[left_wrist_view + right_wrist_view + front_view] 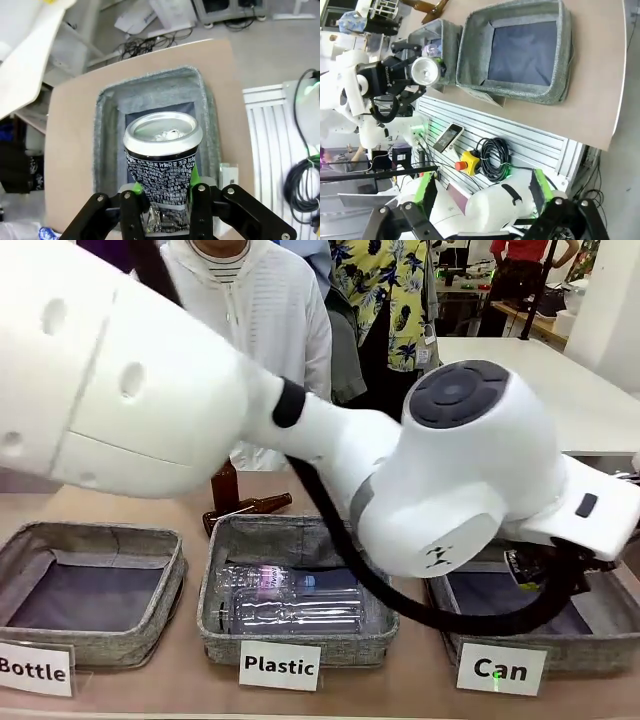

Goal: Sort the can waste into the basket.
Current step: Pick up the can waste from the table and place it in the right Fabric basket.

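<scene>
Two green-padded fingers of the left gripper [165,195] are clenched low on the dented body of the black can [162,150]. Its silver top faces the wrist camera, and the can is held directly above the dark bottom of the "Can" basket [207,115]. From the front, the left arm reaches across to that basket [600,650] at the right end of the row. The right gripper [484,187] is released, jaws wide with nothing between them. Clear plastic bottles [290,600] lie in the "Plastic" basket [300,535], and a brown glass bottle [250,508] lies behind it.
</scene>
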You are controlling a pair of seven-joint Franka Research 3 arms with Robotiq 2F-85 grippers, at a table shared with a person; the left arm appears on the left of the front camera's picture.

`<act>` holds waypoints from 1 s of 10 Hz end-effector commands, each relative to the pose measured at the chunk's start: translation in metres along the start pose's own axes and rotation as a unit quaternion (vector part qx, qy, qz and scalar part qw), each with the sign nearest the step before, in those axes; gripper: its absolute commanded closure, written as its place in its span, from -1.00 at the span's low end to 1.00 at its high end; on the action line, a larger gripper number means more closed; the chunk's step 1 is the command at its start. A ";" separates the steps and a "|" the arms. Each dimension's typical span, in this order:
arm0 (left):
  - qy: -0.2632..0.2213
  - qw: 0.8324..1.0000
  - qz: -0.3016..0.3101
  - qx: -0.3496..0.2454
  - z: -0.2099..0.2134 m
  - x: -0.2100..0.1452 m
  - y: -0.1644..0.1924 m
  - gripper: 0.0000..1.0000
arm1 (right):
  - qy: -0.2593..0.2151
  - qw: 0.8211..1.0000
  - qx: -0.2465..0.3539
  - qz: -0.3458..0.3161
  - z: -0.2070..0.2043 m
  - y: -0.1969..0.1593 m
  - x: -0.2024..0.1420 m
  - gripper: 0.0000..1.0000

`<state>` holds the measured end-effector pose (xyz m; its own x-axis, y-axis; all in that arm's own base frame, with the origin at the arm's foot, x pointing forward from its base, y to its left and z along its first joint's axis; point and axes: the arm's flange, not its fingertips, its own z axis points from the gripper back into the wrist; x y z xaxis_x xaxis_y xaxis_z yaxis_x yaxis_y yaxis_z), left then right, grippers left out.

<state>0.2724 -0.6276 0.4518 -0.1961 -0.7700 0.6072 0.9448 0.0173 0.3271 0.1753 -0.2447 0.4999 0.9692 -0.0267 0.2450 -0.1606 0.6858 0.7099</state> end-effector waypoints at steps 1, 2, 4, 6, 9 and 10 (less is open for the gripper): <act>0.010 1.000 0.003 -0.001 -0.017 0.023 -0.002 0.37 | 0.002 1.000 -0.005 0.012 -0.001 0.008 0.002 -1.00; 0.015 1.000 -0.002 0.010 -0.019 0.020 -0.001 0.37 | 0.002 1.000 -0.005 0.012 -0.001 0.008 0.002 -1.00; 0.025 1.000 -0.012 0.002 -0.021 0.018 0.002 0.37 | 0.002 1.000 -0.005 0.012 -0.001 0.008 0.002 -1.00; 0.023 0.999 -0.026 0.009 -0.017 0.016 0.004 -0.83 | 0.002 1.000 -0.005 0.012 -0.001 0.008 0.002 -1.00; 0.030 0.999 -0.029 0.035 -0.012 0.012 0.010 -1.00 | 0.002 1.000 -0.005 0.012 -0.001 0.008 0.002 -1.00; 0.030 0.998 -0.025 0.042 -0.009 0.010 0.014 -1.00 | 0.002 1.000 -0.005 0.012 -0.001 0.008 0.002 -1.00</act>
<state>0.2910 -0.6438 0.4527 -0.2523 -0.7988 0.5461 0.9163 -0.0157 0.4003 0.1786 -0.2394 0.5041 0.9691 -0.0097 0.2466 -0.1709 0.6944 0.6990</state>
